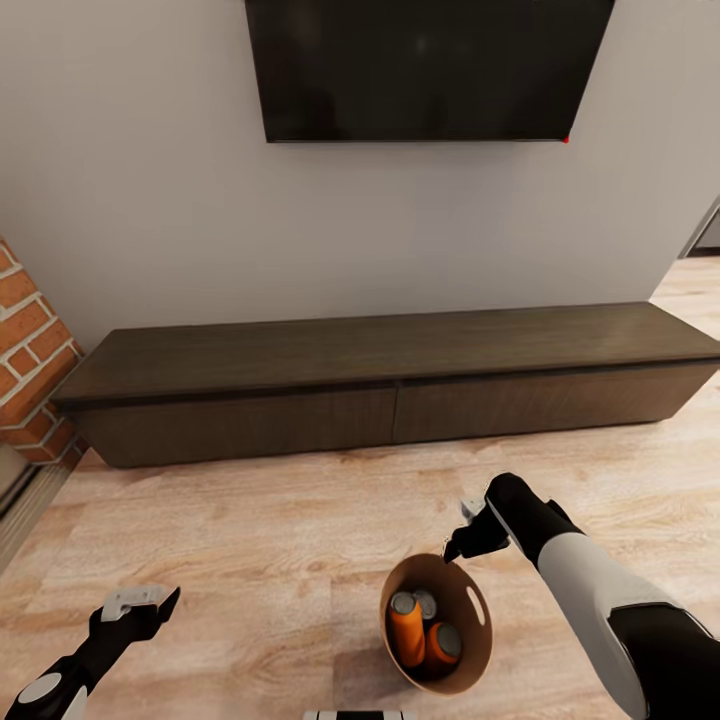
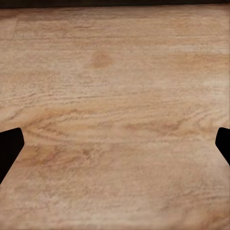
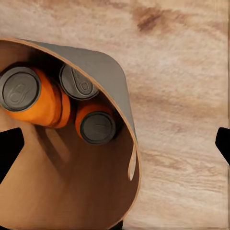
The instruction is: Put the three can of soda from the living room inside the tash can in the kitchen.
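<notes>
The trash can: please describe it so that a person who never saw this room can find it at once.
Below the wall TV runs a long dark wooden cabinet. On the plank floor before it, beside the right gripper, stands the trash can: round, coppery-brown inside, with soda cans in it.

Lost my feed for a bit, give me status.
Left gripper open, empty. Right gripper open above trash can rim. Three soda cans inside it. Nothing in the way.
</notes>
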